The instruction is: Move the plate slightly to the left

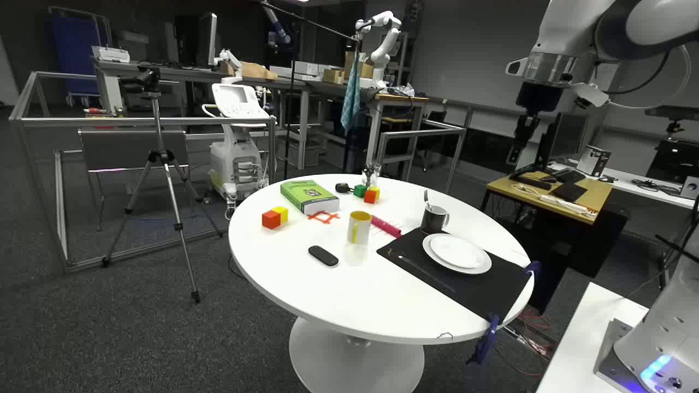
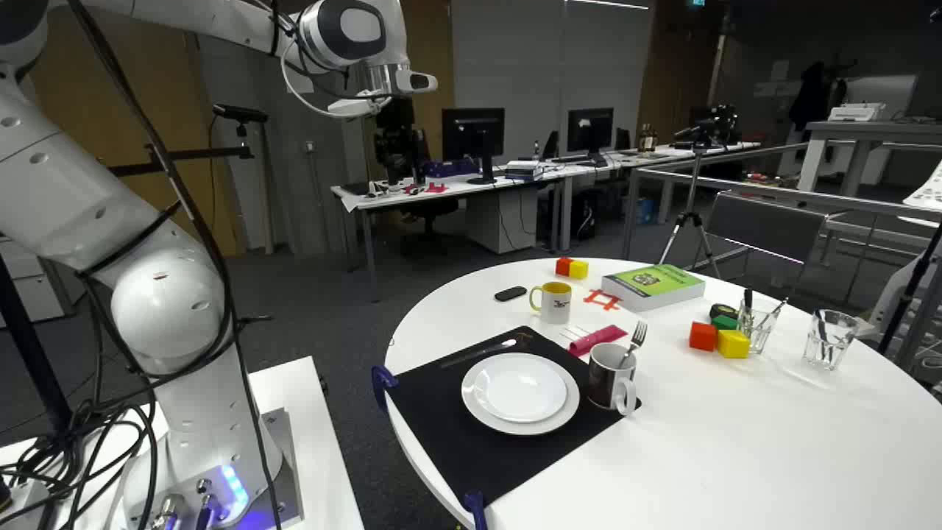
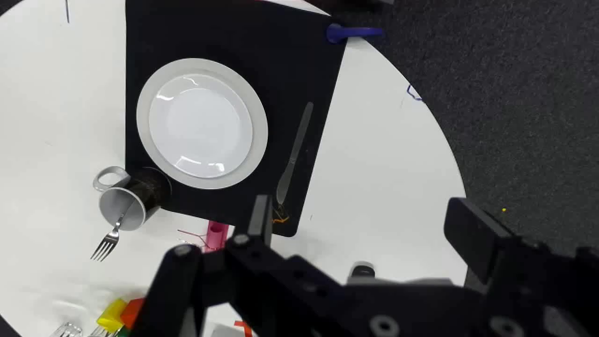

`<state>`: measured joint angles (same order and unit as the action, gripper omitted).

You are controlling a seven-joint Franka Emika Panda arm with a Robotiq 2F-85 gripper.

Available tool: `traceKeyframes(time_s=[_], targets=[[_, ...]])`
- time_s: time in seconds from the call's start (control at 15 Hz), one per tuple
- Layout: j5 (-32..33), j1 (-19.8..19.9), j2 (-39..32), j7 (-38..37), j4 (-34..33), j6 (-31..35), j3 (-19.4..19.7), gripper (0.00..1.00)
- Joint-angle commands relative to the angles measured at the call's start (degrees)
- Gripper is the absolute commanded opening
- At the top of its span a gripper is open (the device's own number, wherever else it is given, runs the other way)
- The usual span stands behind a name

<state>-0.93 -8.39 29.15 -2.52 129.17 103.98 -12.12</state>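
The white plate [image 1: 485, 263] lies flat on a black placemat [image 1: 491, 300] on the round white table, in both exterior views [image 2: 519, 428]. A smaller white plate [image 2: 521, 388] appears stacked on it. In the wrist view the plate [image 3: 260, 128] is left of centre and fully visible, with the smaller plate [image 3: 201, 131] inside its rim. My gripper [image 3: 358, 208] is open and empty, its fingers wide apart. In both exterior views the gripper [image 1: 516, 153] hangs high above the table, apart from the plate; it also shows against the background desk [image 2: 406, 173].
A dark mug [image 2: 605, 375] holding a fork stands close beside the plate. A knife [image 3: 295, 152] lies on the placemat. Blue clamps [image 1: 487, 335] grip the table edge. A yellow-white mug [image 1: 358, 227], pink object [image 2: 597, 340], black oblong item [image 1: 323, 255], green book [image 1: 310, 196] and cubes stand farther off.
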Motion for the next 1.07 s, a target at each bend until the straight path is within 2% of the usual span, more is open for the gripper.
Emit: traceKeyframes(time_s=[0.0,0.4,0.6,1.0], targets=[[0.3,-0.6,-0.1,-0.3,-0.1,-0.1,0.5,1.0],[0.3,-0.6,-0.1,-0.3,-0.2,-0.1,0.5,1.0],[2.4,0.9,1.5,-0.5,1.9,0.3,1.6,1.0],[6.0,4.2,3.2,6.8,7.7,3.4,9.9,1.0]])
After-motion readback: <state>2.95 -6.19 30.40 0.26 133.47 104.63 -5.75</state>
